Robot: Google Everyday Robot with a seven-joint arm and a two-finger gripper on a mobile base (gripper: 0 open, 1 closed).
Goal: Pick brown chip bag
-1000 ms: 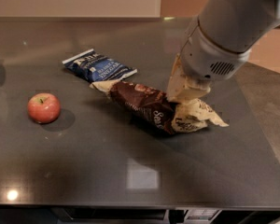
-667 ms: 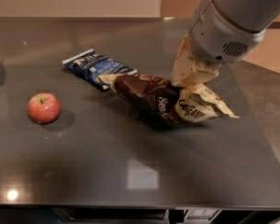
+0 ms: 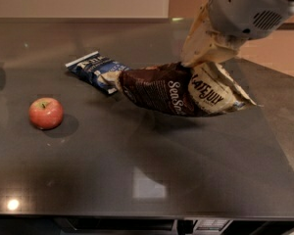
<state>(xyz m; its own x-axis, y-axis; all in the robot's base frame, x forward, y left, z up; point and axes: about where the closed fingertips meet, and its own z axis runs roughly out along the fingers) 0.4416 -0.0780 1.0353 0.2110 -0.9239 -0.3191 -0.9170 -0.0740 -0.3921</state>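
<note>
The brown chip bag (image 3: 171, 89) is dark brown with cream ends, white "Sea Salt" script and "LATE JULY" lettering. It hangs lifted off the dark table (image 3: 137, 170), tilted, its left end lowest. My gripper (image 3: 198, 65) comes down from the upper right and is shut on the bag's upper edge near its middle. The cream fingers (image 3: 206, 48) pinch the bag from above.
A smaller blue bag (image 3: 93, 70) lies on the table just left of the brown bag's low end. A red apple (image 3: 46, 113) sits at the left. The table's front edge runs along the bottom, its right edge slants at the right.
The gripper has risen and drawn back up to the right with the brown bag, which has come up off the table. The blue bag and apple have not moved.
</note>
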